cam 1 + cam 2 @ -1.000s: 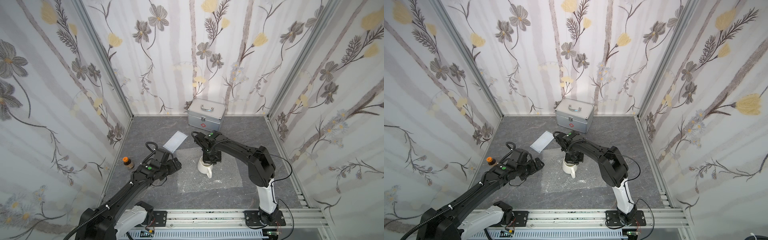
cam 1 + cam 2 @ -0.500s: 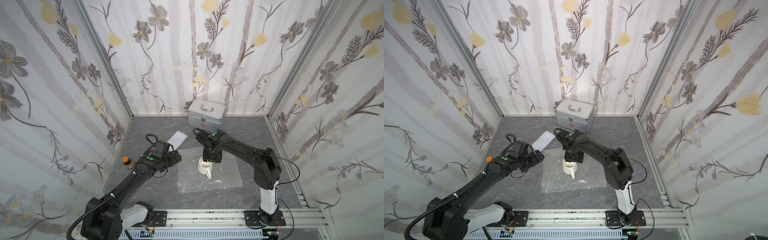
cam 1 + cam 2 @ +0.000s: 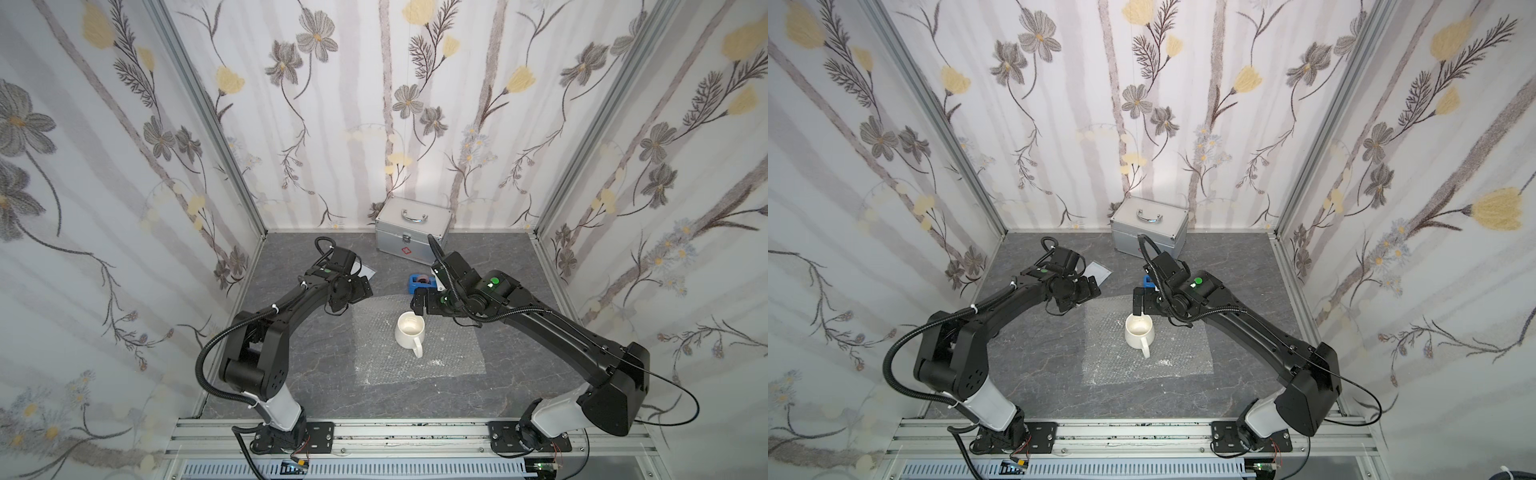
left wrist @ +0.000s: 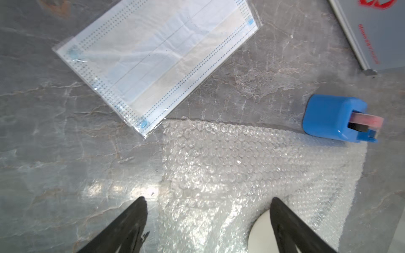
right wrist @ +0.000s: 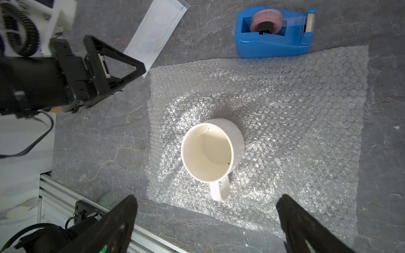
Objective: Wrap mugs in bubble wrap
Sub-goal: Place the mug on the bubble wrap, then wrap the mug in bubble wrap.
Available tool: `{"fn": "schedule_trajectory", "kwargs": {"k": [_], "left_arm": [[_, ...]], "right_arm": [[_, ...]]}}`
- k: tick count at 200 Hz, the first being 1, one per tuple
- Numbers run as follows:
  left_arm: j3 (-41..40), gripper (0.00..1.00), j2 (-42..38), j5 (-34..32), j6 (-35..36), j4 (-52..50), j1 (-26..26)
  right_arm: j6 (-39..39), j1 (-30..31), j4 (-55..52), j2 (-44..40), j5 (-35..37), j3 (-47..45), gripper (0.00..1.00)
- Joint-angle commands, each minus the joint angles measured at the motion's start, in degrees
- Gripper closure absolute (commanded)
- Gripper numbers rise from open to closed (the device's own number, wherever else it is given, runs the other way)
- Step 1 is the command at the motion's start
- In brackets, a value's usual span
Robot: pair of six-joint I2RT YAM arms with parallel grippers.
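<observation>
Mug [image 5: 207,151] stands upright on the bubble wrap [image 5: 295,105], mouth up. Inside is just bare cream glaze w/ a couple of dark specks. The wrap lies flat on the grey counter [image 3: 316,374], and the mug sits toward the half nearer the L pincer.

R pincer [image 5: 207,196] hangs above the mug and clear of it, w/ fingers spread wide and gripping nothing. In the R wrist view the mug sits below, between the two finger lines.

L pincer [image 4: 207,198] is also spread and grips nothing. It's low over the wrap's back left corner – one finger over bare counter, the other over the wrap. The mug's rim [image 4: 259,234] shows just beside that finger.

Other containers:
- Blue tape dispenser [image 5: 271,43] holds a pinkish tape roll in its slot. It sits at the wrap's edge, ahead of both pincers.
- Clear flat packet [image 4: 153,59] has a pale blue face mask inside. It's ahead of the L pincer, one corner just beside the wrap's corner.
- Silver case [image 3: 411,232] w/ a top handle is shut, so can't tell what's in it. It stands by the back wall, past the R pincer in both top views – well apart from the mug.
</observation>
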Motion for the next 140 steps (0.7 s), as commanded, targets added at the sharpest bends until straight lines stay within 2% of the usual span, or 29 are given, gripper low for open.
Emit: {"fn": "schedule_trajectory", "kwargs": {"k": [1, 29, 66, 103, 129, 140], "left_arm": [[4.2, 0.19, 4.3, -1.1, 3.4, -3.1, 0.0], [9.4, 0.29, 10.2, -1.4, 4.9, -5.7, 0.0], [10.5, 0.29, 13.3, -4.9, 5.8, -7.6, -0.1], [10.2, 0.30, 15.4, -5.7, 6.3, -7.4, -0.1], [8.9, 0.39, 15.9, -2.9, 6.2, -5.2, -0.3], [8.4, 0.44, 15.9, -2.0, 5.9, -4.5, -0.5]], "right_arm": [[-0.6, -1.4, 11.8, -5.2, -2.9, -5.7, 0.00], [-0.1, -3.0, 17.3, -11.6, -2.9, -12.8, 0.00], [-1.3, -4.0, 18.4, -15.8, -2.0, -16.5, 0.00], [-1.7, -6.0, 21.2, -16.4, -9.3, -18.7, 0.00], [-1.6, -6.4, 23.7, -16.2, -13.5, -20.0, 0.00], [-1.4, -6.5, 24.6, -16.3, -14.7, -20.3, 0.04]]}}
